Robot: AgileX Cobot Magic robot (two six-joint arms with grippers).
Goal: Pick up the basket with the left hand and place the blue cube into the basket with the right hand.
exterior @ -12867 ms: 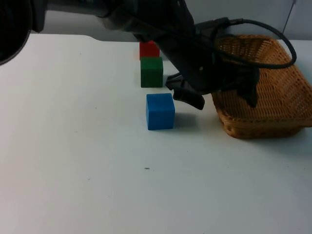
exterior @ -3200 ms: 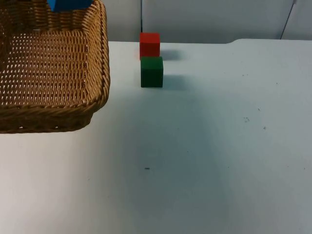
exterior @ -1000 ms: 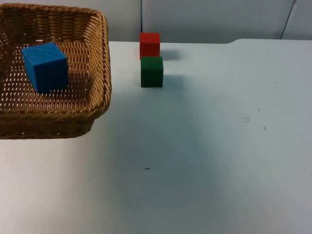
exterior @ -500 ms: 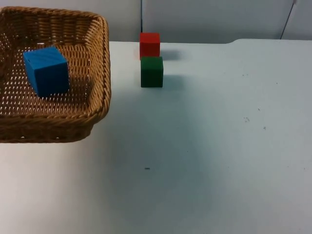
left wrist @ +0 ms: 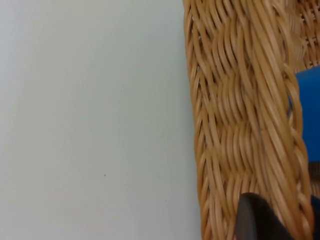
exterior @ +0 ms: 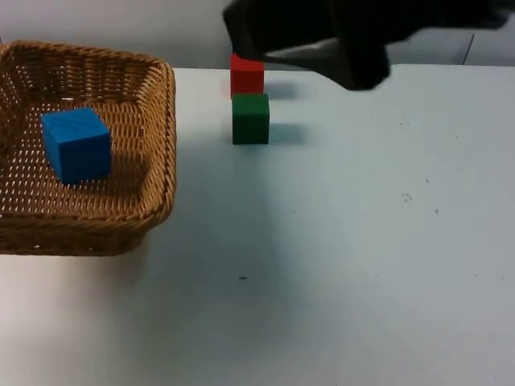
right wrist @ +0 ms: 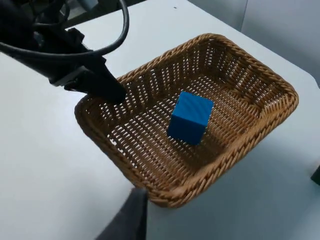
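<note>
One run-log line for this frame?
blue cube: in basket | left gripper: on basket rim | right gripper: above table, open | red, green cube: on table

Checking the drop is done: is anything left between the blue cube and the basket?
No. The blue cube already sits inside the basket, whose rim the left gripper holds; the right gripper is above the table.

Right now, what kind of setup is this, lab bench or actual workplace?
Most likely a lab test bench: a plain white table top ending at a grey partition wall, with only task props on it, a wicker basket holding a blue cube, plus a green cube and a red cube.
</note>
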